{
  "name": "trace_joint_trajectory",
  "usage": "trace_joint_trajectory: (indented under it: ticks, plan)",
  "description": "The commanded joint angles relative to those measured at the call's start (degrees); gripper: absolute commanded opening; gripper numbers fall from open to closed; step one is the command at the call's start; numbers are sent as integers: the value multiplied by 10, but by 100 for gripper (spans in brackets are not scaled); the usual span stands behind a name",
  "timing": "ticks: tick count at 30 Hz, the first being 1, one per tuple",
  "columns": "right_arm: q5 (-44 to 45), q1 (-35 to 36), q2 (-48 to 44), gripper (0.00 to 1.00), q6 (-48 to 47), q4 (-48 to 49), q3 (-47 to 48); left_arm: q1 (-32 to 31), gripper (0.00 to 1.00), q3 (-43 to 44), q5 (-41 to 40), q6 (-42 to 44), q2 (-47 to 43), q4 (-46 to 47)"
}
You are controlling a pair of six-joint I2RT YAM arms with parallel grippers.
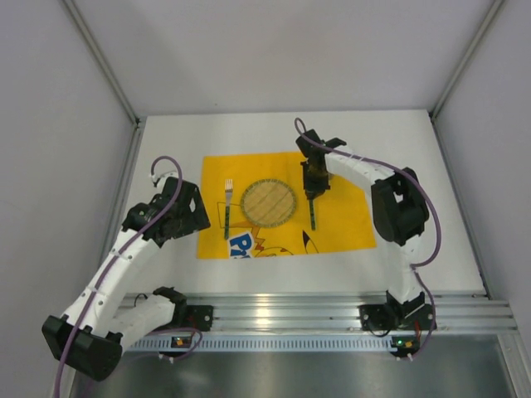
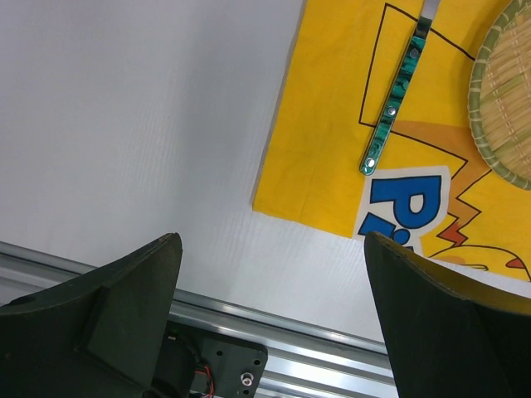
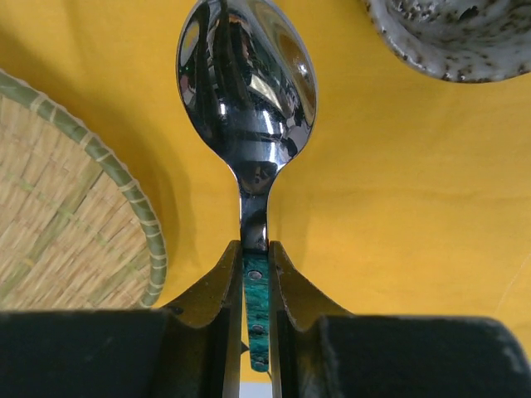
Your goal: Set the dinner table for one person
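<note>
White desk [image 1: 415, 249]: matt, smooth, faint fine ribbing close up. Yellow mat [image 1: 348, 224]: cloth, printed, matt, lightly creased. Round plate [image 1: 268, 202]: woven straw-like fibre, rough weave, green-bound rim. Handle of fork [image 2: 398, 91]: glossy green marbled, plastic-looking, metal rivets. Bowl of spoon [image 3: 246, 83]: polished metal, mirror-bright; handle same green marbled finish. Speckled cup [image 3: 452, 37]: grey-white, ceramic-looking, slight sheen. Both left end effector [image 2: 272, 240] and right end effector [image 3: 255, 257]: fingers black, matt, plastic-looking. Long rail [image 1: 290, 311] along desk near edge: bare ribbed metal, satin shine.

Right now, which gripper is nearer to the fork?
Left. The left gripper hovers open just left of the fork; the right gripper is beyond the woven plate, shut on the spoon.
</note>
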Motion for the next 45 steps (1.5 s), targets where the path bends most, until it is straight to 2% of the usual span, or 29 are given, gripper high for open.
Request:
trace_joint_trajectory:
  ticks: [1, 3, 5, 6, 9, 12, 14, 18, 21, 22, 24, 25, 26, 27, 28, 29, 30, 31, 32, 33, 35, 39, 40, 42, 44, 45]
  plan:
    - [6, 10, -2, 0, 14, 26, -1, -5, 97, 9, -10, -6, -11, -4]
    - [7, 10, 6, 0, 17, 28, -5, -6, 97, 9, -11, -6, -13, -4]
    - [4, 10, 9, 9, 16, 28, -6, -8, 97, 9, -11, -6, -15, -4]
    - [5, 11, 10, 28, 16, 28, -8, -9, 97, 9, -11, -5, -14, -4]
    - [12, 10, -14, 56, 19, 28, -16, -9, 97, 8, -12, -6, -14, -3]
    - [14, 10, -56, 66, 19, 25, -34, -9, 97, 6, -27, -10, -15, -1]
    - [11, 11, -86, 68, 15, 21, -53, -9, 98, 10, -32, -16, -10, -5]
    - [-17, 16, -205, 71, -14, 21, -92, -9, 98, 39, -11, 6, 23, 11]
    - [-107, 20, -308, 71, -67, 64, -138, -9, 98, 85, -29, 49, 80, 39]
    - [-135, 25, -336, 73, -85, 85, -161, -9, 95, 99, -38, 72, 106, 57]
    - [-130, 30, -421, 79, -88, 109, -182, -11, 87, 135, -95, 82, 119, 68]
    - [-116, 32, -452, 84, -82, 126, -210, -11, 88, 124, -114, 123, 99, 144]
    - [-106, 32, -481, 93, -75, 168, -225, -11, 88, 104, -136, 150, 79, 199]
    - [-84, 32, -538, 97, -67, 191, -262, -11, 90, 31, -158, 179, 56, 265]
    - [-74, 33, -567, 99, -60, 215, -286, -11, 90, -21, -144, 267, 29, 359]
    - [-65, 32, -594, 100, -56, 271, -312, -11, 89, -77, -121, 318, -22, 524]
    - [-50, 32, -643, 100, -49, 292, -337, -11, 88, -191, -85, 360, -45, 626]
    - [-11, 32, -665, 100, -39, 312, -376, -11, 98, -247, -82, 416, -83, 704]
    - [6, 32, -684, 100, -35, 313, -391, -7, 99, -298, -82, 433, -95, 834]
    - [29, 32, -710, 100, -33, 311, -407, 7, 99, -346, -49, 423, -98, 838]
    - [40, 32, -727, 100, -34, 265, -404, 74, 98, -364, 2, 387, -59, 832]
    - [57, 32, -775, 100, -32, 187, -400, 129, 99, -416, 68, 334, -12, 947]
    - [67, 32, -787, 100, -31, 171, -404, 141, 99, -417, 123, 324, 29, 964]
    - [76, 32, -813, 100, -30, 161, -411, 146, 99, -421, 130, 355, 75, 996]
    - [88, 32, -824, 100, -20, 147, -415, 153, 99, -427, 90, 356, 144, 1064]
    - [97, 33, -831, 100, -13, 143, -419, 157, 99, -426, 96, 356, 166, 1087]
